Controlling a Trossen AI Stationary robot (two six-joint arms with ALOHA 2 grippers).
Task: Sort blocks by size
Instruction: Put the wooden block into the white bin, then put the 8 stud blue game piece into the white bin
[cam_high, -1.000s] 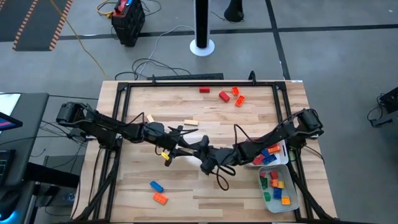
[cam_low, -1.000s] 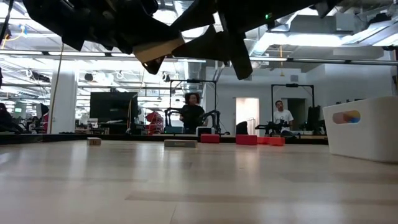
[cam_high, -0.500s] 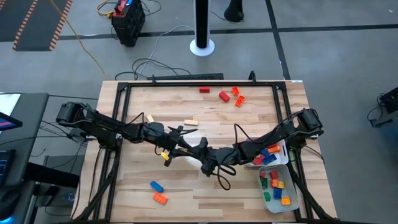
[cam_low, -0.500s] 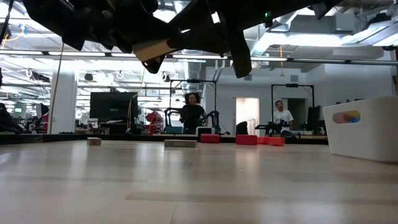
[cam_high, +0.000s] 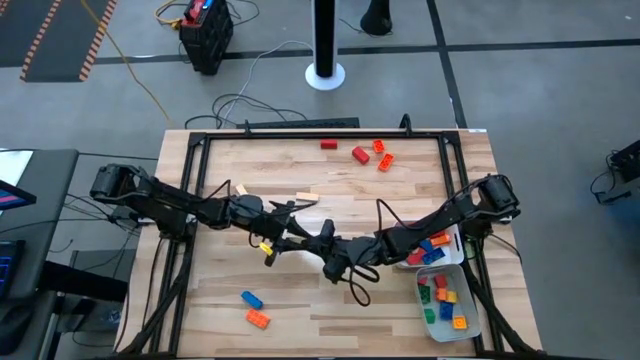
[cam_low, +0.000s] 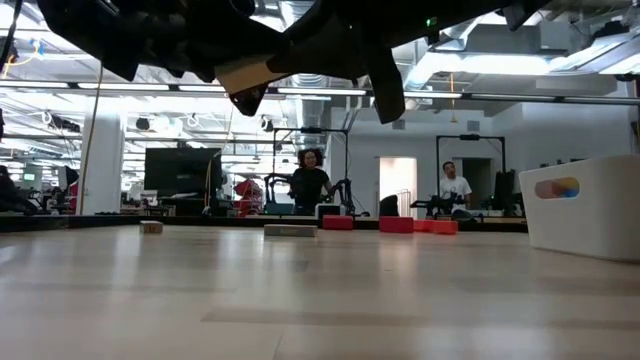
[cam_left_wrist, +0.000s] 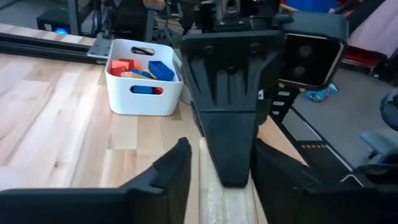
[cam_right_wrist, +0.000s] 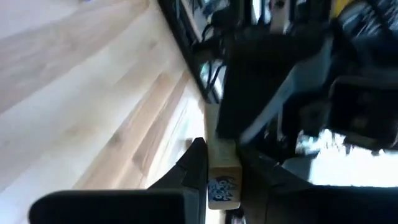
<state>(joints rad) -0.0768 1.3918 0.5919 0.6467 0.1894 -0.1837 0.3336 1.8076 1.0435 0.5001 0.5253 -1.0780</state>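
A tan block hung above the middle of the counter, pinched in the right tool, whose fingers were clamped narrow on it; the left tool met it nose to nose with fingers spread either side of the same block; red and orange blocks sat near the far edge, blue and orange ones near the front; more filled two trays on the right.

My end effector, pinching a tan block

My two dark fingers press its sides above the pale wooden bench; the other arm crowds close.
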